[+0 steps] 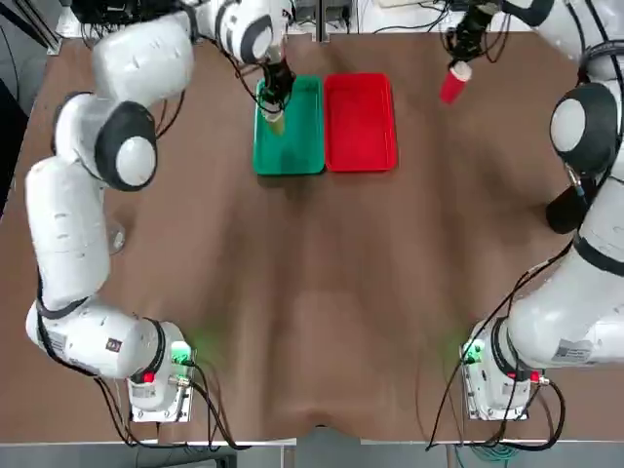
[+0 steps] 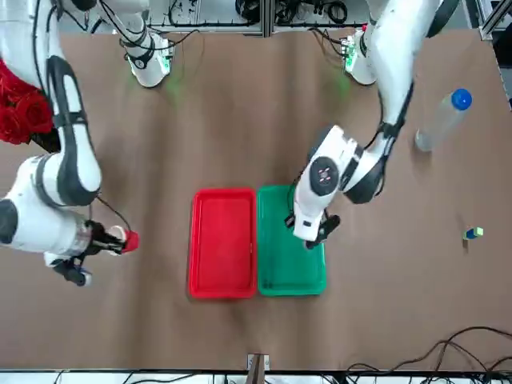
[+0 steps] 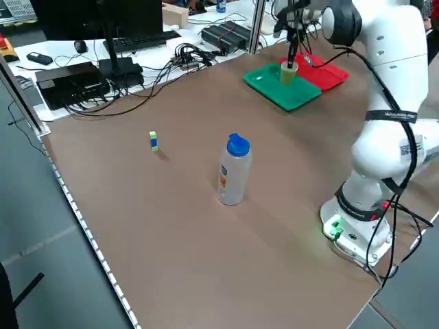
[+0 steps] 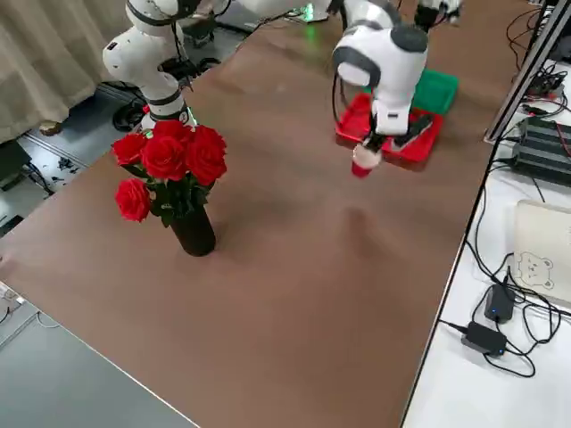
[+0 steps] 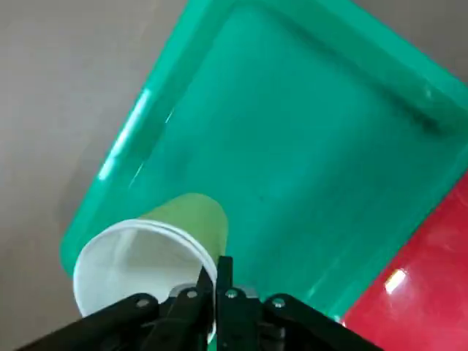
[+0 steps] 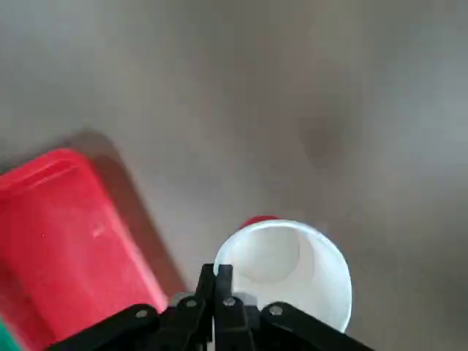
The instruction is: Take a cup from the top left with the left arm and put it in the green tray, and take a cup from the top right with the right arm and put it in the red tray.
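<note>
The green cup hangs over its tray, rim pinched by the left gripper, leaving its base free for setting down, while the right gripper clamps the red cup beyond the red tray.

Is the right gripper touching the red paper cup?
Touching: the right wrist view shows the right gripper pinching the rim of the red paper cup.

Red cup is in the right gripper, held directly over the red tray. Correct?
No, the red cup is in the right gripper, but off to the right of the red tray, over bare table. Top view shows it.
</note>
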Tool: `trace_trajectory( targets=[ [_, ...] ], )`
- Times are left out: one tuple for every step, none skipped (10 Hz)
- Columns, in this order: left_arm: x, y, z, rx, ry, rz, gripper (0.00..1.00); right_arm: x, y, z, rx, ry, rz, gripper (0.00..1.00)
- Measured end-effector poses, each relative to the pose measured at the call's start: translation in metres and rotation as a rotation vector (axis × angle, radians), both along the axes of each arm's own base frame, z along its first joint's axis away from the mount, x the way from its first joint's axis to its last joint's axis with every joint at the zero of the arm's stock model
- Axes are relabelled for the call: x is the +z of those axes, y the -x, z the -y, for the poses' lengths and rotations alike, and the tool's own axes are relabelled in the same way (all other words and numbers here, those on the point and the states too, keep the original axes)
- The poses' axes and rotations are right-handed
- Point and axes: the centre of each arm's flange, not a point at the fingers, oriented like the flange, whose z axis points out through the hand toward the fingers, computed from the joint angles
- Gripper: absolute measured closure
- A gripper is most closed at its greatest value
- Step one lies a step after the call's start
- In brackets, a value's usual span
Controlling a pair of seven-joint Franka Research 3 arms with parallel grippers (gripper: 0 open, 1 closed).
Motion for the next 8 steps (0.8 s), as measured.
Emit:
trace_trajectory(
  targets=[
    [-0.018, -0.002, 0.004, 0.004, 0.0, 0.024, 0.98, 0.001, 0.004, -0.032, -0.044, -0.019, -0.018, 0.97],
    [-0.027, -0.006, 0.007, 0.008, 0.019, 0.05, 0.98, 0.002, 0.008, -0.06, -0.085, -0.045, -0.031, 0.97],
    [-0.028, -0.011, 0.006, 0.012, 0.031, 0.067, 0.98, 0.006, 0.01, -0.087, -0.125, -0.075, -0.022, 0.97],
    [-0.027, -0.012, 0.005, 0.015, 0.033, 0.072, 0.98, 0.011, 0.012, -0.118, -0.164, -0.098, 0.01, 0.97],
    [-0.028, -0.013, 0.005, 0.015, 0.033, 0.071, 0.97, 0.014, 0.018, -0.152, -0.192, -0.107, 0.032, 0.97],
    [-0.03, -0.013, 0.005, 0.015, 0.032, 0.069, 0.92, 0.015, 0.027, -0.182, -0.203, -0.109, 0.032, 0.97],
    [-0.031, -0.013, 0.005, 0.009, 0.032, 0.069, 0.85, 0.014, 0.037, -0.207, -0.2, -0.108, 0.022, 0.97],
    [-0.03, -0.014, 0.005, 0.0, 0.034, 0.073, 0.72, 0.011, 0.044, -0.224, -0.196, -0.108, 0.024, 0.97]
  ],
)
